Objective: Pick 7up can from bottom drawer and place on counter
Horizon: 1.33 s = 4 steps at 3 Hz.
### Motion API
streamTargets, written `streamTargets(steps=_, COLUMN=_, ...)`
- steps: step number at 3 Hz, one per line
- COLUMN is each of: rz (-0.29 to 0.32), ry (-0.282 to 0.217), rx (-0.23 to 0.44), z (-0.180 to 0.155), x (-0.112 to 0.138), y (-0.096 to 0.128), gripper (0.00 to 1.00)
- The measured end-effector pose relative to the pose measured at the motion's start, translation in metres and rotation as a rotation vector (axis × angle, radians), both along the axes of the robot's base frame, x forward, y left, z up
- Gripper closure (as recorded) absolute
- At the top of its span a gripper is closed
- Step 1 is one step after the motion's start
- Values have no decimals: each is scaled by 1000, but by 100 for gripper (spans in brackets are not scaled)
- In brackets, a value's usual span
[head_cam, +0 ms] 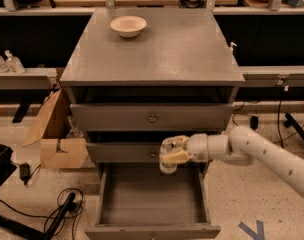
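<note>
The bottom drawer [152,204] of the grey cabinet is pulled open and its inside looks bare. My gripper [171,155] is shut on the 7up can [167,160], a pale can held above the drawer, in front of the middle drawer front. The white arm [262,154] reaches in from the right. The counter [157,49] is the flat grey top of the cabinet, well above the gripper.
A cream bowl [128,25] sits on the counter's back left. A cardboard box [57,134] stands left of the cabinet, with cables [62,209] on the floor. Wooden workbenches run behind. Two bottles [7,63] stand on a left shelf.
</note>
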State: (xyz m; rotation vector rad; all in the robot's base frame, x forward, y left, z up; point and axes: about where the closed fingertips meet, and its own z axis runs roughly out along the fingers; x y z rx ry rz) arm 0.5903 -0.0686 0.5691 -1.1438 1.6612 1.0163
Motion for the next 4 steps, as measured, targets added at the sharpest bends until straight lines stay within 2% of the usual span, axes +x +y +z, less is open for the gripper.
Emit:
streamTargets(steps=1, rz=-51, ry=-28, rx=-22, z=76, x=17, y=-19, gripper=100)
streamTargets(steps=2, rz=-107, ry=-58, rx=-55, z=133, x=26, y=-37, gripper=100)
streamTargets(steps=3, rz=-106, ry=-57, rx=-55, z=134, x=26, y=-37, gripper=100)
streamTargets(steps=4, rz=-109, ry=-60, rx=-54, z=180, x=29, y=-30, gripper=100)
